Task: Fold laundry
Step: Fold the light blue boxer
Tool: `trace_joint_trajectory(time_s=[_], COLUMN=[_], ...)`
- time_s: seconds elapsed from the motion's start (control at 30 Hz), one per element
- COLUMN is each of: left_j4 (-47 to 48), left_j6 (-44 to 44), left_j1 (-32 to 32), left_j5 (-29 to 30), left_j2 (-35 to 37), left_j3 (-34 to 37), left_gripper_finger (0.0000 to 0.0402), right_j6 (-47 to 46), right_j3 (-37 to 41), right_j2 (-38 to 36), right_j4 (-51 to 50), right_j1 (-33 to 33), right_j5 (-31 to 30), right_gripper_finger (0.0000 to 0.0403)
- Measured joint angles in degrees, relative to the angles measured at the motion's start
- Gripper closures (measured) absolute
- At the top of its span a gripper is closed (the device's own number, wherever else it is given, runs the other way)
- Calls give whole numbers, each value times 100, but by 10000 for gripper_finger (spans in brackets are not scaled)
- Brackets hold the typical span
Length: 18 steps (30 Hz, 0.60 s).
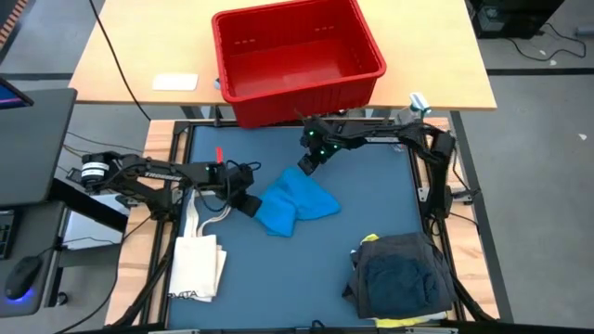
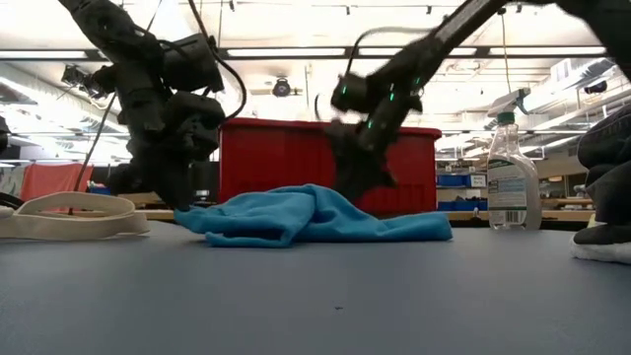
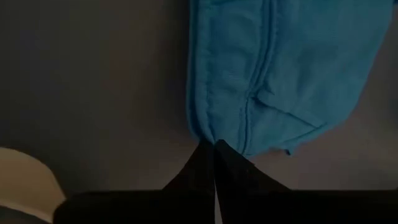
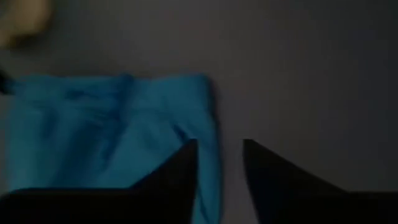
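A bright blue cloth lies crumpled in the middle of the dark blue table; it also shows in the low view. My left gripper is shut at the cloth's left edge, low at the table. My right gripper is open above the cloth's far edge, with one finger over the cloth and the other over bare table. A dark grey garment pile with a bit of yellow under it lies at the near right corner. My left gripper pinches the blue cloth's left edge between its two shut fingers, at a seamed fold. It comes slanting down from the table's left. One layer or several, I cannot tell. The rest of the cloth lies slack on the table.
A red plastic bin stands beyond the table's far edge. A cream tote bag with long handles lies at the near left. A spray bottle stands at the far right. Bare table lies near the front.
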State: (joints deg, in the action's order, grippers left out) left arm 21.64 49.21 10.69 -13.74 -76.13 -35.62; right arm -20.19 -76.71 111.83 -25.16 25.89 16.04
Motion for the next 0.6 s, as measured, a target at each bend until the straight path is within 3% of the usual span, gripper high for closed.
trace_joint_trajectory(time_s=[0.13, 0.23, 0.4, 0.6], left_j4=[6, 5, 15, 19], left_j6=[-111, -360, -882, -1250], left_j1=[10, 10, 23, 175], left_j5=[-28, -76, -95, -252], left_j2=[1, 0, 0, 1], left_j3=[0, 0, 0, 2], left_gripper_finger=[401, 401, 401, 401], right_j6=[-142, -196, -220, -432], right_j3=[-59, -161, -578, -1196], right_j2=[513, 701, 1017, 1531], right_j4=[59, 133, 262, 72], right_j1=[15, 6, -75, -110], right_j5=[224, 488, 625, 1076], right_gripper_finger=[191, 172, 191, 241])
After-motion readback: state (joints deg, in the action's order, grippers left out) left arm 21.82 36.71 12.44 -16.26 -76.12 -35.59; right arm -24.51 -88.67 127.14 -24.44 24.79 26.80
